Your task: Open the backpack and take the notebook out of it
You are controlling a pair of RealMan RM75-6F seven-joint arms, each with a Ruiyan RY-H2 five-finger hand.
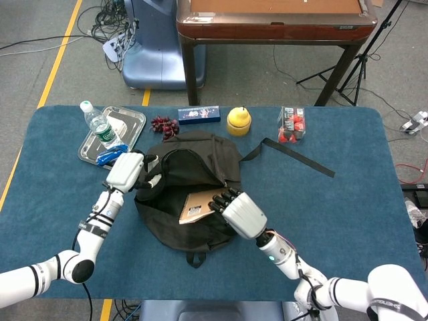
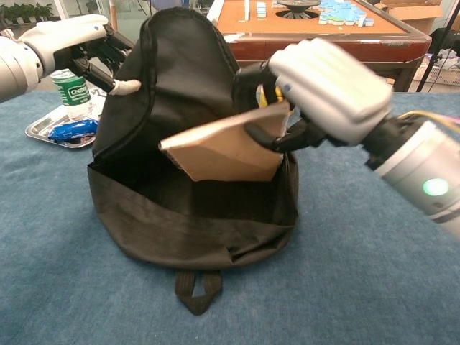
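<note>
The black backpack (image 1: 194, 177) (image 2: 180, 108) lies open in the middle of the blue table. My left hand (image 1: 126, 170) (image 2: 68, 39) grips the upper flap at its left edge and holds it up. A brown spiral notebook (image 1: 199, 207) (image 2: 226, 147) hangs lifted above the bag's opening, tilted, its back cover facing the chest view. My right hand (image 1: 244, 214) (image 2: 327, 86) grips the notebook's right end, fingers over the top and thumb beneath.
A metal tray (image 1: 114, 134) with a water bottle (image 1: 99, 124) and blue packet sits at the back left. Grapes (image 1: 164, 124), a blue box (image 1: 198, 114), a yellow pear-shaped container (image 1: 239, 120) and a box of red items (image 1: 291, 125) line the far edge. A black strap (image 1: 294, 156) trails right.
</note>
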